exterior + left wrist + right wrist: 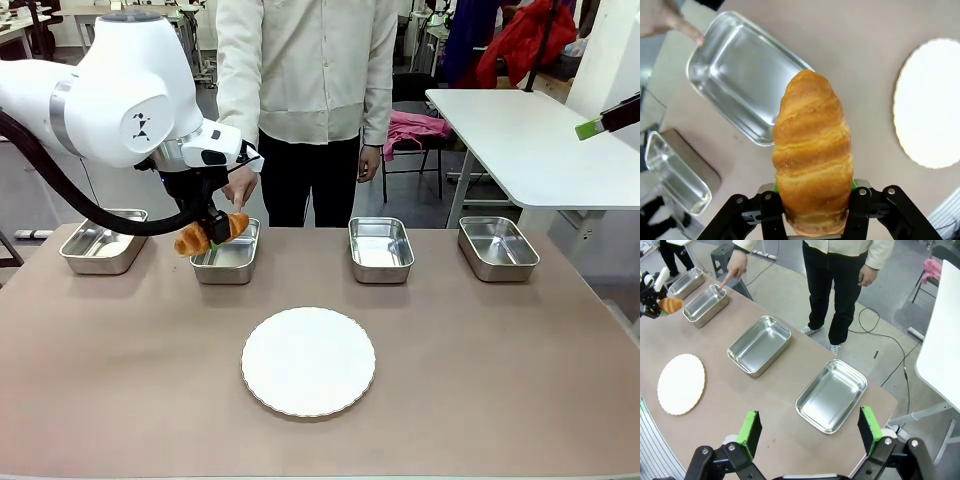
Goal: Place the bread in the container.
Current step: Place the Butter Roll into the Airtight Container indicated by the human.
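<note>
Bread (812,155) clamped in left tool (815,212) over bare container (226,253); right tool (810,432) wide.

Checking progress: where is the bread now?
In the front view, the bread is held in the left pincer, at the near-left edge of the second pan from the left.

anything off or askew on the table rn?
Nothing stands out. The four pans sit in a row, upright and empty, the white plate is bare, and the left gripper holds the bread intact over the container the person's finger indicates.
</note>
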